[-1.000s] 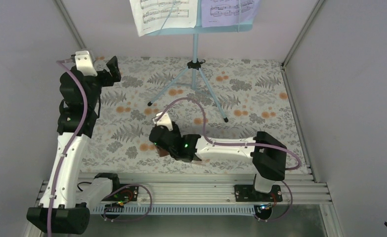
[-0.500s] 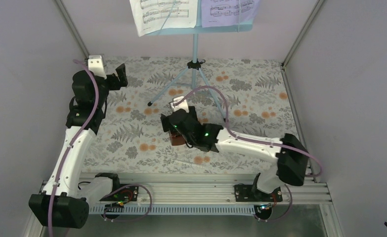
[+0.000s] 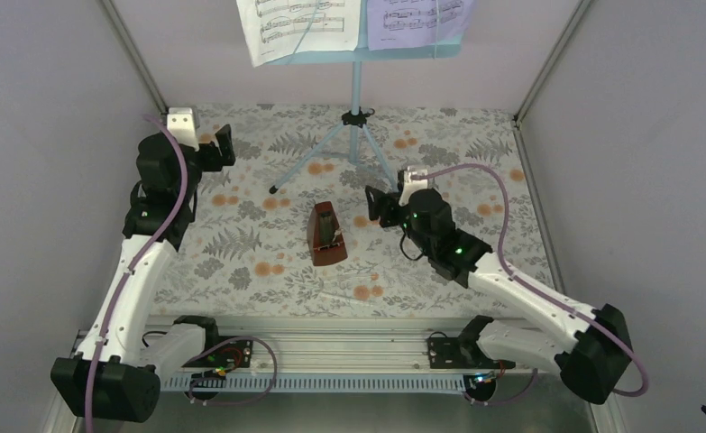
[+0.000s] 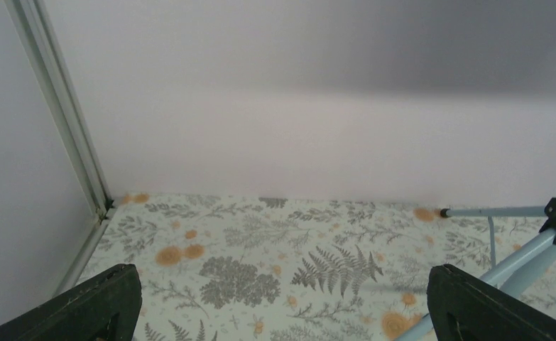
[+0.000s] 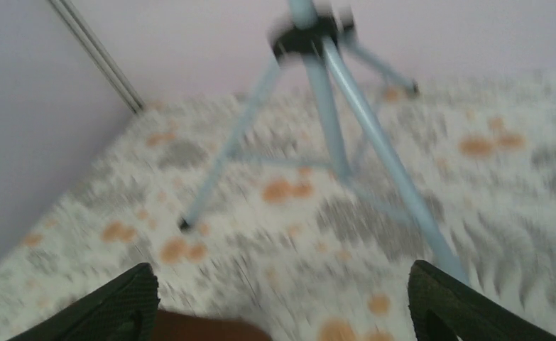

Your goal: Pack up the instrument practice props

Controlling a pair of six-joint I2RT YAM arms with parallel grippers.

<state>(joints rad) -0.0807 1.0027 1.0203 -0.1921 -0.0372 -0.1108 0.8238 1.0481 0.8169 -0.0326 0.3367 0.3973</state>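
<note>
The light-blue music stand (image 3: 356, 86) stands at the back, its tripod legs spread on the floral cloth. A white sheet-music page (image 3: 299, 25) and a lavender page (image 3: 418, 20) rest on its desk. The reddish-brown metronome (image 3: 325, 234) stands upright at mid table, free. My right gripper (image 3: 376, 206) is open and empty, just right of the metronome; its blurred wrist view shows the stand legs (image 5: 331, 121) and the metronome's top (image 5: 211, 331). My left gripper (image 3: 221, 146) is open and empty at the back left; a stand leg (image 4: 505, 266) shows in its wrist view.
White walls with metal corner posts (image 3: 132, 50) close in the left, back and right sides. The floral cloth (image 3: 241, 244) covers the table. An aluminium rail (image 3: 331, 347) carrying the arm bases runs along the near edge.
My right gripper let go of the metronome, which now stands at mid table, and swung back and right toward the stand. My left gripper shifted slightly right.
</note>
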